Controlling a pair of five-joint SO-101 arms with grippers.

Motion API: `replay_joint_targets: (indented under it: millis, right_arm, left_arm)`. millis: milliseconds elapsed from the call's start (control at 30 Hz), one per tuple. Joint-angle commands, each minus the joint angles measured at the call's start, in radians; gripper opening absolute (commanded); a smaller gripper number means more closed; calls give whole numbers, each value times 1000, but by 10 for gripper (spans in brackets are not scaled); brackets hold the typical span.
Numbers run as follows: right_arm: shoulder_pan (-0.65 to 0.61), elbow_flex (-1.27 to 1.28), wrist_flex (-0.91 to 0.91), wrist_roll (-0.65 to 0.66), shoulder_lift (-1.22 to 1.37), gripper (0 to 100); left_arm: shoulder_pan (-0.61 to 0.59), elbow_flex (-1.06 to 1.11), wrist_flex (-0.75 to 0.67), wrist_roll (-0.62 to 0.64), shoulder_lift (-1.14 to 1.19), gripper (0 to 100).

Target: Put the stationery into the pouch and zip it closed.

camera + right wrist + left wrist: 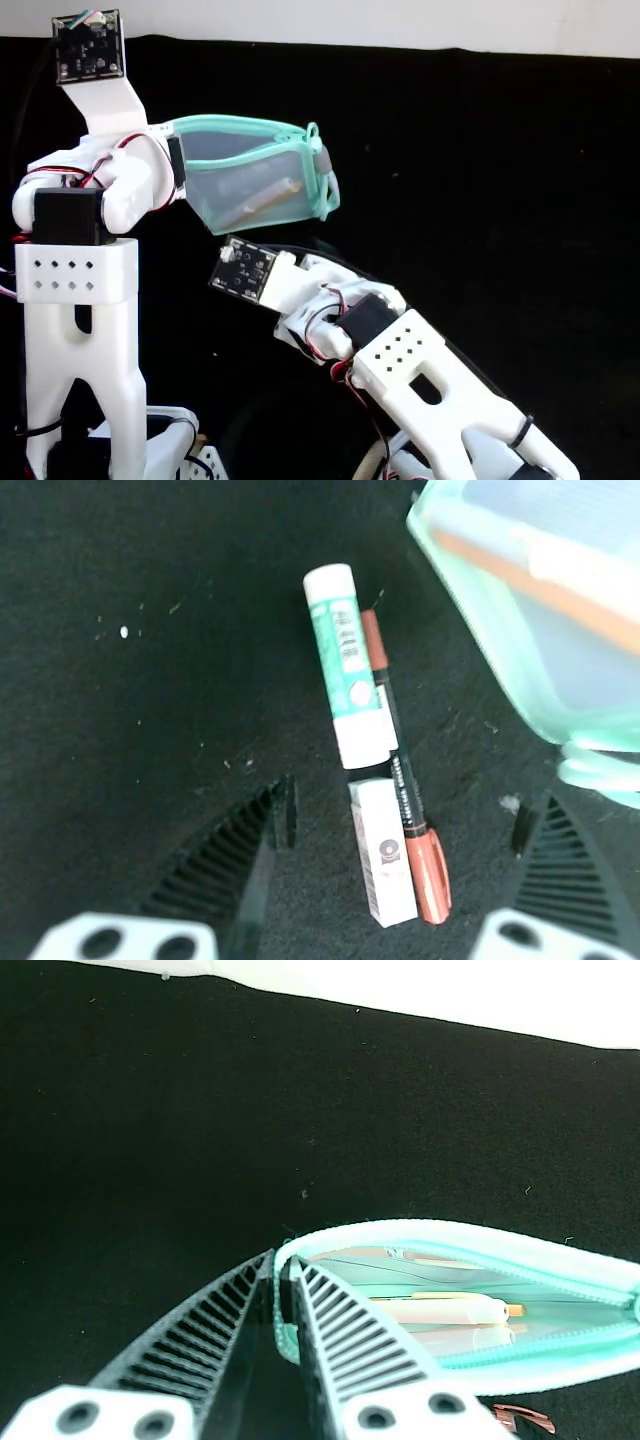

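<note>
A mint-green see-through pouch (260,180) hangs above the black table, and my left gripper (282,1295) is shut on its rim at the end away from the zip pull. The pouch mouth (470,1305) stands unzipped, with pens lying inside. My right gripper (400,825) is open low over the table below the pouch. Between its fingers lie a white eraser (384,865) and a brown pen (405,810). A green-and-white glue stick (345,660) lies just beyond them, beside the pen. The pouch bottom (540,600) hangs close by.
Black cloth (500,160) covers the table, with a white wall behind its far edge. The right arm's body (420,370) stretches from the near side toward the pouch. The left arm's base (75,300) stands at the left.
</note>
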Motion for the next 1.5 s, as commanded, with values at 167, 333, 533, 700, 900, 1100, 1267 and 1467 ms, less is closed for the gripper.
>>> replay_joint_targets:
  millis: [167, 333, 533, 700, 900, 1100, 1267, 1467]
  right_arm:
    - [4, 22, -104, 95, 114, 342]
    - [5, -114, -104, 124, 329, 342]
    - [2, -294, -104, 129, 501, 342]
    - [-2, -363, -105, 187, 598, 342]
    - [-4, -427, -117, 221, 707, 342]
    - [-12, -490, -140, 222, 800, 342]
    - [-15, -498, -176, 227, 862, 254]
    - [-8, -498, -205, 163, 872, 26]
  left_arm:
    - [16, 38, 9, -5, 8, 7]
    - [16, 38, 9, -6, 8, 7]
    - [16, 38, 9, -6, 8, 7]
    - [16, 38, 9, -6, 8, 7]
    - [16, 38, 9, -6, 8, 7]
    - [16, 38, 9, -6, 10, 7]
    - [16, 38, 9, -6, 10, 7]
    - [16, 38, 9, -6, 10, 7]
